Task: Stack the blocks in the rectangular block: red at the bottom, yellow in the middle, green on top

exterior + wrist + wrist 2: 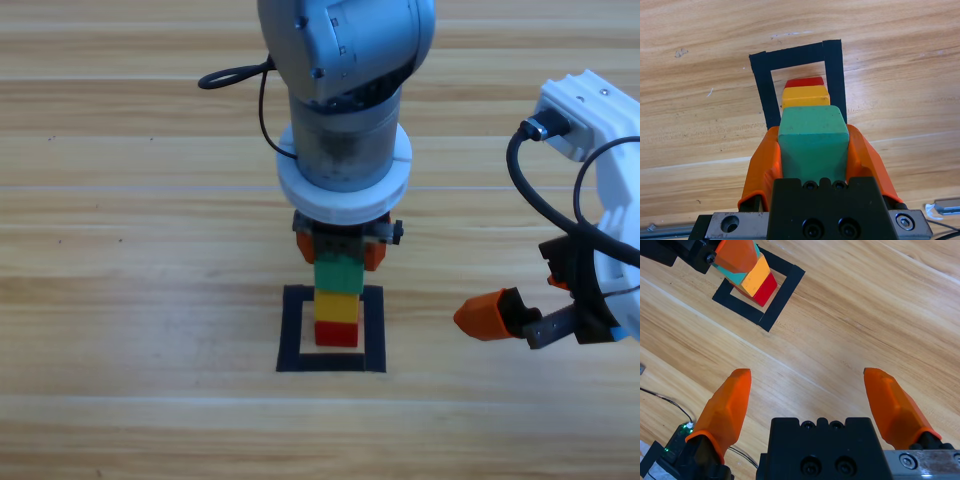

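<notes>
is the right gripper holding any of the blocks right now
No, the right gripper has its jaws spread wide over bare wood, while the green cube sits between the left gripper jaws on the stack.

wooden table (120, 300) w/ plank grain, nothing else

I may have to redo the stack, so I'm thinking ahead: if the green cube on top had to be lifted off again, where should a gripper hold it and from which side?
Grip the green cube on two opposite vertical faces, coming straight down from above. It tops the yellow cube and red cube, so its sides are free. The left gripper holds it that way now.
</notes>
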Available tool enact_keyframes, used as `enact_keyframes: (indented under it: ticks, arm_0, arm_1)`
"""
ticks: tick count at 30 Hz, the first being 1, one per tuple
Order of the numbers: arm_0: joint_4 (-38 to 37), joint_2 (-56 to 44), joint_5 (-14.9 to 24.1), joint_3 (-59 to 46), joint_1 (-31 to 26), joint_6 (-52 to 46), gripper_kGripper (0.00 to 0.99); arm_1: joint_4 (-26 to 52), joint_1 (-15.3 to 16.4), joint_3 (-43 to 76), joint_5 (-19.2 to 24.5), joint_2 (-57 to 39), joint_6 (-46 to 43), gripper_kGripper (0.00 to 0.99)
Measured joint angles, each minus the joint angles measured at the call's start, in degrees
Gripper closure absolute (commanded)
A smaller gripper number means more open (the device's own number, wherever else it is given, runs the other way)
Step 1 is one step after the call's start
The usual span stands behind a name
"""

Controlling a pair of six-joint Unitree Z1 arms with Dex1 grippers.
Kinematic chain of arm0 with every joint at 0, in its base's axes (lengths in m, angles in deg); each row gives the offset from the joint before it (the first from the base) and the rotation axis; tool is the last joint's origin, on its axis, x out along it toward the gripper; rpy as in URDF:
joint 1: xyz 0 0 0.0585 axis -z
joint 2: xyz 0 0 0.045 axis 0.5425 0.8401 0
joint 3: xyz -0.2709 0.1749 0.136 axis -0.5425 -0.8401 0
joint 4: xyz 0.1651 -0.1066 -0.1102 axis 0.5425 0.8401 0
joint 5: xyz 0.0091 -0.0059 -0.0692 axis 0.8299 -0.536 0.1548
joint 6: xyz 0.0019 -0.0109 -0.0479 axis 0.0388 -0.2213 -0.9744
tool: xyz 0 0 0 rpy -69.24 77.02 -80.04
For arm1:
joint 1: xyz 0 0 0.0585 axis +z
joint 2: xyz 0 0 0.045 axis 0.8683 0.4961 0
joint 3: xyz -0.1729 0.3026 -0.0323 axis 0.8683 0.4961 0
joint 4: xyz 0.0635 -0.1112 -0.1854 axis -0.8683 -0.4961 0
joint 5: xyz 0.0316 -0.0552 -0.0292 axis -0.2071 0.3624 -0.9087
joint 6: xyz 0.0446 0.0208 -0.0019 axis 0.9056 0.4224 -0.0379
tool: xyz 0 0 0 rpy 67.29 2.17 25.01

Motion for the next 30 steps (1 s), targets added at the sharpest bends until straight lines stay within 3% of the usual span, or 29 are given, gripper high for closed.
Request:
enact_keyframes:
  ticks: [30]
  arm_0:
    - [0.0, 0.9, 0.1, 0.0, -0.2, 1.1, 0.87]
  arm_1:
    - [0.0, 0.0, 0.6, 0.0, 0.0, -0.2, 0.0]
